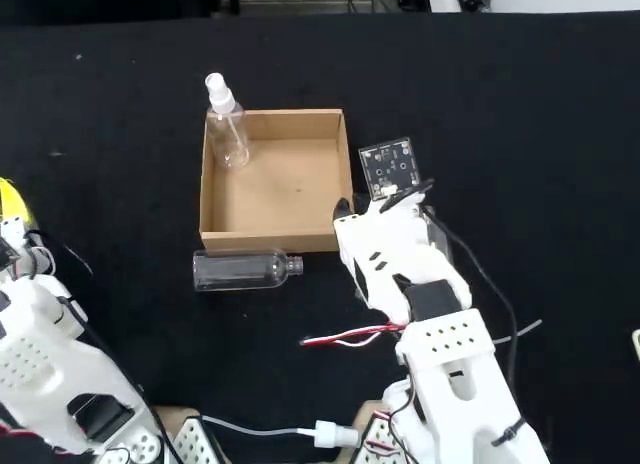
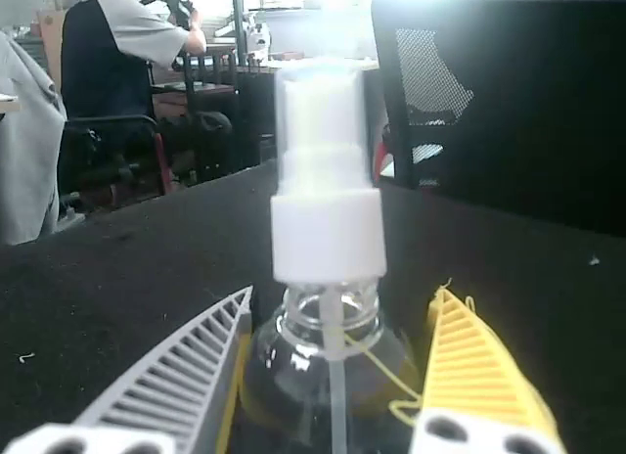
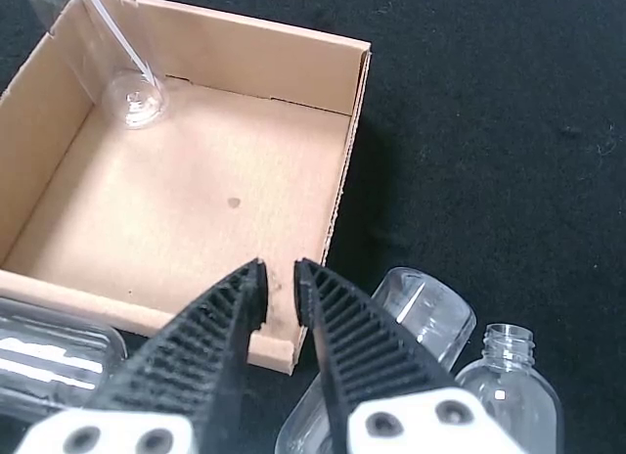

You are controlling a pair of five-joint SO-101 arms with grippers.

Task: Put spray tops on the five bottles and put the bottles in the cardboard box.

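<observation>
One cardboard box [image 1: 270, 242], one spray-topped bottle [image 1: 230, 139] inside

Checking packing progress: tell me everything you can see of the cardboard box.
The cardboard box is a shallow, open-topped brown tray sitting flat on the black table. One clear bottle with a white spray top stands upright in its far left corner; the floor is otherwise bare. A capless bottle lies just outside its near wall, and the right gripper hangs over its near right corner.
</observation>
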